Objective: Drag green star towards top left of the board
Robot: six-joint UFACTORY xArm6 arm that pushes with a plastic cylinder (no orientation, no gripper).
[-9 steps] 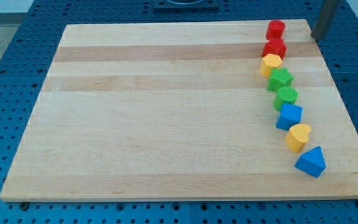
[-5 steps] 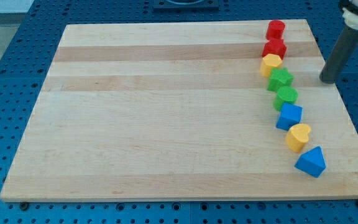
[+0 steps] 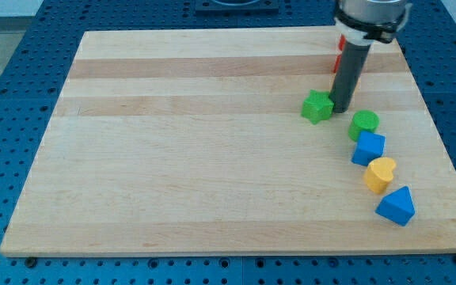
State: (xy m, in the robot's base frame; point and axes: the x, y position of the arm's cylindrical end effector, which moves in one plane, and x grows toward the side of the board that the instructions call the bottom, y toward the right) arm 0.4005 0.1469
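You had no fingers on this arm to open or close, only the rod, and my tip (image 3: 341, 110) sat on the board (image 3: 196, 158) touching the right side of the green star (image 3: 317, 106). The star lay in the board's upper right part, left of the other blocks. To the lower right ran a row: a green round block (image 3: 364, 123), a blue block (image 3: 368, 147), a yellow heart (image 3: 381, 173) and a blue triangle (image 3: 396, 206). A red block (image 3: 339, 52) was mostly hidden behind the rod.
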